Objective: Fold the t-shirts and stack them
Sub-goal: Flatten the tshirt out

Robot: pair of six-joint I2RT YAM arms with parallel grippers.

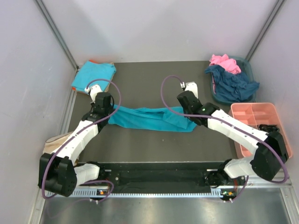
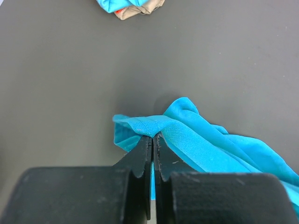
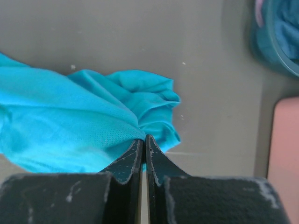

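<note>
I had the teal shirt [image 1: 149, 119] pinched at both ends, left gripper [image 2: 153, 137] and right gripper [image 3: 144, 139] each clamped on cloth, with the shirt stretched mid-table, not yet folded. A folded pile [image 1: 95, 75] sat far left; the basket [image 1: 248, 70] held more shirts.

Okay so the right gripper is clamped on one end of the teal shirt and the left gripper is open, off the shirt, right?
Not quite. The left gripper is shut on the other end of the teal shirt, as the left wrist view shows. The right gripper is clamped on its end.
</note>
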